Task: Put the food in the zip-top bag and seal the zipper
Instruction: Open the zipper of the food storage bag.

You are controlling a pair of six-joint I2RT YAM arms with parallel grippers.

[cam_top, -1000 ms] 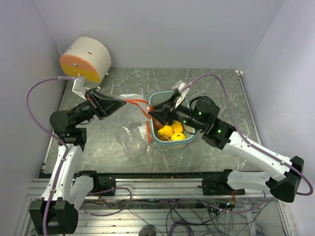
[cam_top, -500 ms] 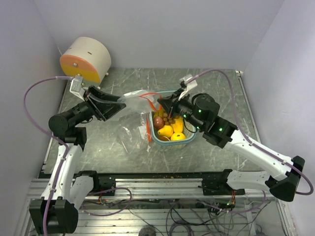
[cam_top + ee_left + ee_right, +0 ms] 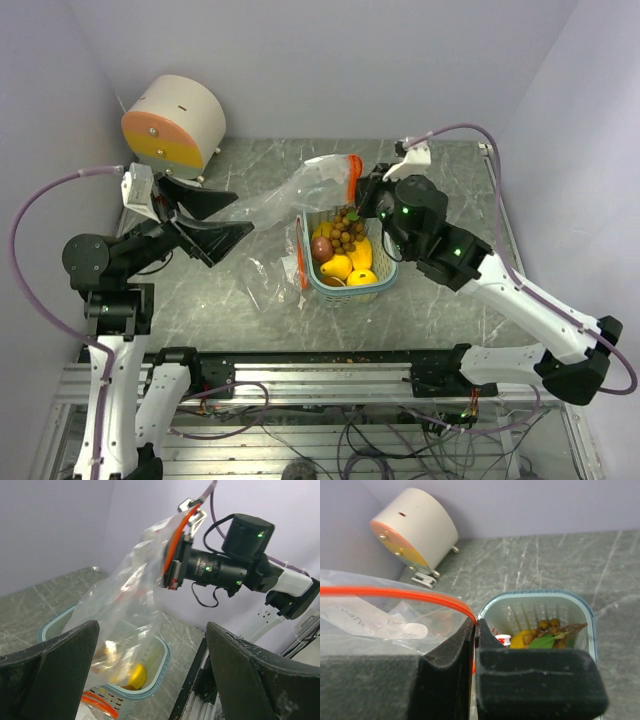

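A clear zip-top bag (image 3: 300, 190) with an orange zipper (image 3: 395, 594) hangs in the air over the light-blue basket (image 3: 378, 285). My right gripper (image 3: 362, 190) is shut on the zipper edge, pinched at its tips (image 3: 474, 625). The food lies in the basket: a brown grape bunch (image 3: 346, 230), a dark red fruit (image 3: 321, 247) and yellow fruits (image 3: 340, 266). To the left, my left gripper (image 3: 240, 213) stands wide open, with the bag's (image 3: 130, 600) lower end hanging loose just in front of its tips. Through the plastic, the left wrist view shows a yellow fruit (image 3: 136, 672).
A white cylinder with an orange face (image 3: 175, 122) stands at the back left corner. Crumpled clear plastic (image 3: 265, 275) with an orange strip (image 3: 300, 258) lies on the table against the basket's left side. Walls close in on both sides.
My left gripper has opened, let go of the bag and drawn back left. My right gripper has shut on the zipper edge and lifted the bag up and toward the back.
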